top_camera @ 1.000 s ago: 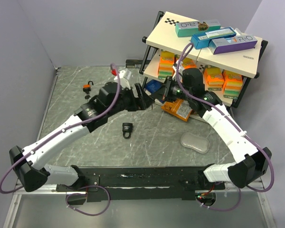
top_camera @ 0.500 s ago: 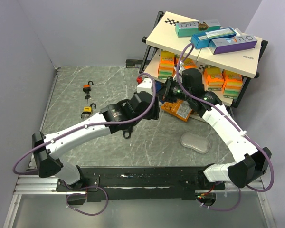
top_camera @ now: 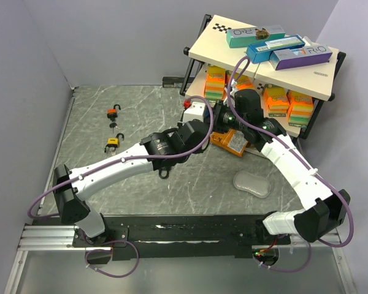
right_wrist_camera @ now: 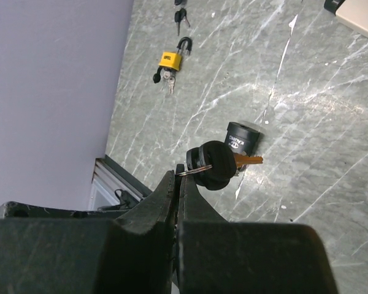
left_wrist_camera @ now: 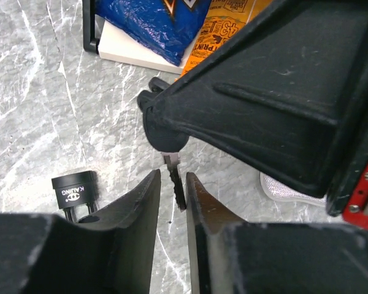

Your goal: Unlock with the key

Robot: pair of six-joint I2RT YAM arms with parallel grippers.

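My right gripper is shut on a key of a small bunch with black heads and a ring; a brass blade sticks out sideways. It holds the bunch in the air above the black padlock, which lies on the table. From below, my left gripper reaches a key blade that hangs from a black head. The blade sits between the narrowly parted jaws, close to the right finger, with a gap on the left. The black padlock lies left of them, and my left arm partly hides the padlock from above.
An orange padlock and a yellow padlock with keys lie at the far left. A shelf rack with boxes stands at the back right, orange snack bags by its foot. A grey pouch lies right of centre.
My left arm has sunk a little and turned its gripper beside the right gripper, and its jaws have narrowed around the hanging key blade. The right arm has held still.
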